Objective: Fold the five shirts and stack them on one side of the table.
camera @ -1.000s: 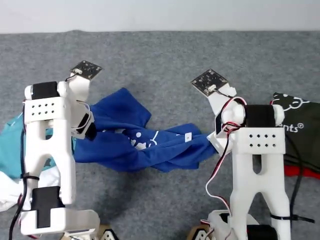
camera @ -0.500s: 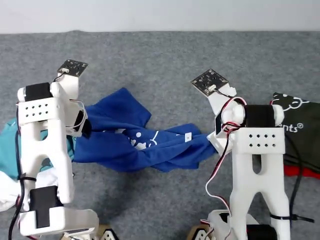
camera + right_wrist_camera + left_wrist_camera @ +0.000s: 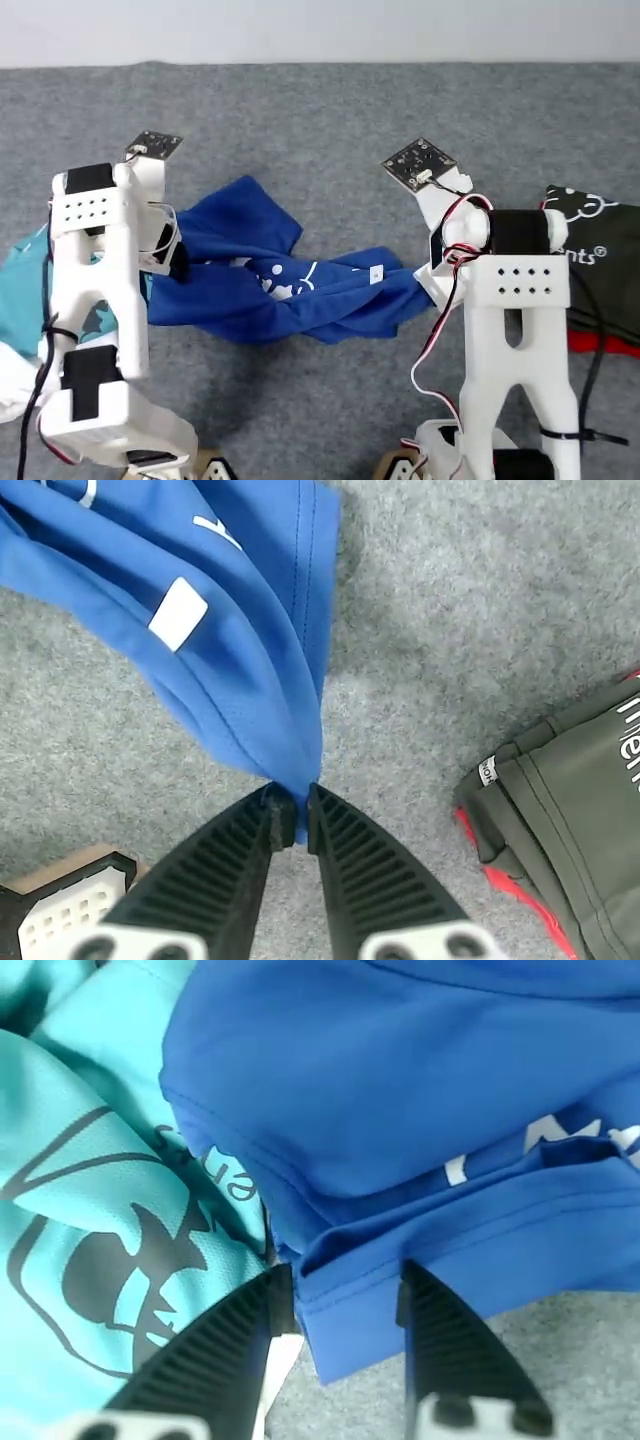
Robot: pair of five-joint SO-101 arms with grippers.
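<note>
A crumpled blue shirt [image 3: 270, 275] with white print lies stretched across the middle of the grey table. My right gripper [image 3: 295, 815] is shut on its right-hand corner [image 3: 420, 285], low over the table. At the shirt's other end, my left gripper [image 3: 335, 1285] stands open with the blue shirt's hem [image 3: 400, 1250] between its fingers. A teal shirt [image 3: 90, 1190] with a dark print lies partly under the blue one, at the table's left edge [image 3: 20, 290]. A dark folded shirt [image 3: 600, 270] lies at the far right.
A white shirt [image 3: 15, 385] lies at the lower left beside the left arm's base. Red cloth [image 3: 495, 875] shows under the dark folded shirt [image 3: 570, 800]. The grey table [image 3: 330, 120] stretches bare behind the arms.
The left arm swung a little left, then came back, staying over the blue shirt's left end. The blue shirt and the right arm have not moved.
</note>
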